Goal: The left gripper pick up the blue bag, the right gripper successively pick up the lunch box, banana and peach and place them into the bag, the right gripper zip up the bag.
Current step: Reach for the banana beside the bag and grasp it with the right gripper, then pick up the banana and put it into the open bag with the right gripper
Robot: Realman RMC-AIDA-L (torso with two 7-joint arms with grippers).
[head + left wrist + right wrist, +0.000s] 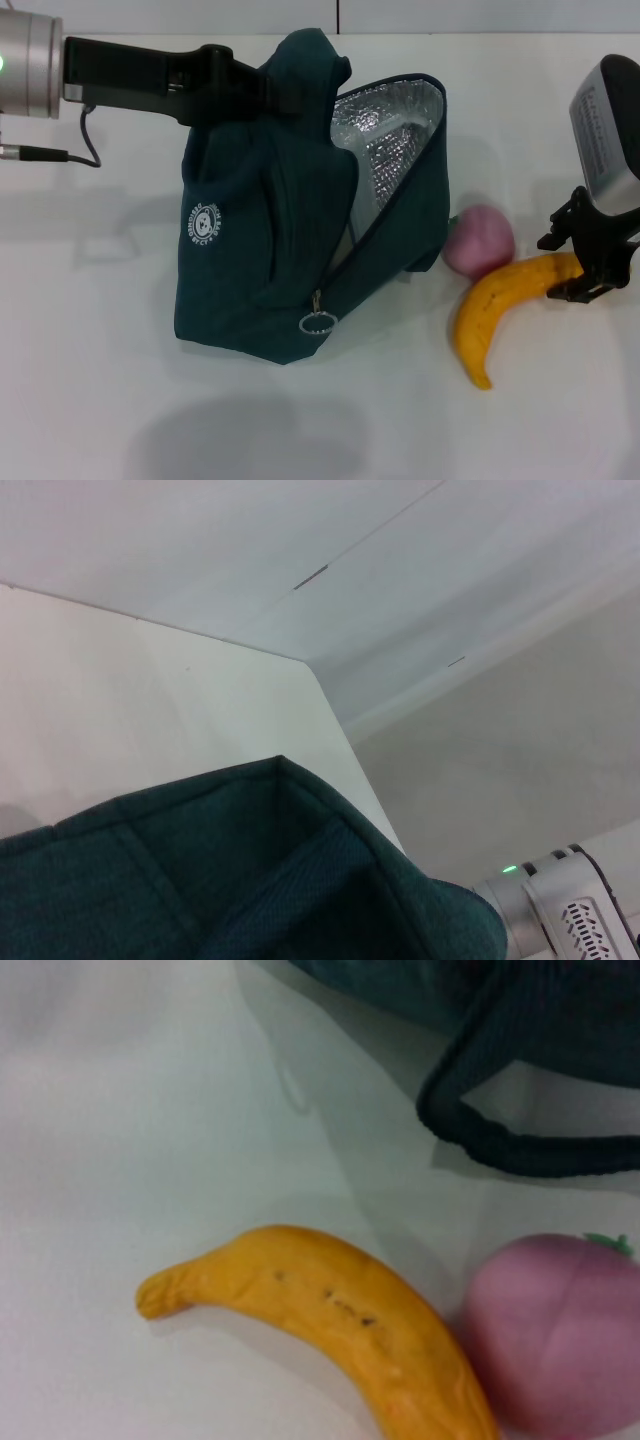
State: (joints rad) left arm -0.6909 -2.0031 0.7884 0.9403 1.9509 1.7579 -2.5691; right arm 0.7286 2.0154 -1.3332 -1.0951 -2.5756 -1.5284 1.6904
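The blue bag (260, 260) stands on the white table with its mouth open to the right, showing the silver lining (390, 140). My left gripper (262, 88) is shut on the bag's top handles; the bag's fabric (200, 880) fills the lower part of the left wrist view. The pink peach (480, 240) lies just right of the bag, and the banana (505, 305) curves beside it. My right gripper (575, 262) is open, with its fingers on either side of the banana's right end. The banana (350, 1320) and peach (555, 1330) also show in the right wrist view. The lunch box is in the bag.
The zipper's ring pull (318, 322) hangs at the bag's lower front, and a round white logo (204, 224) is on its side. A loop handle (520, 1140) of the bag lies on the table near the peach. The table's far edge runs behind the bag.
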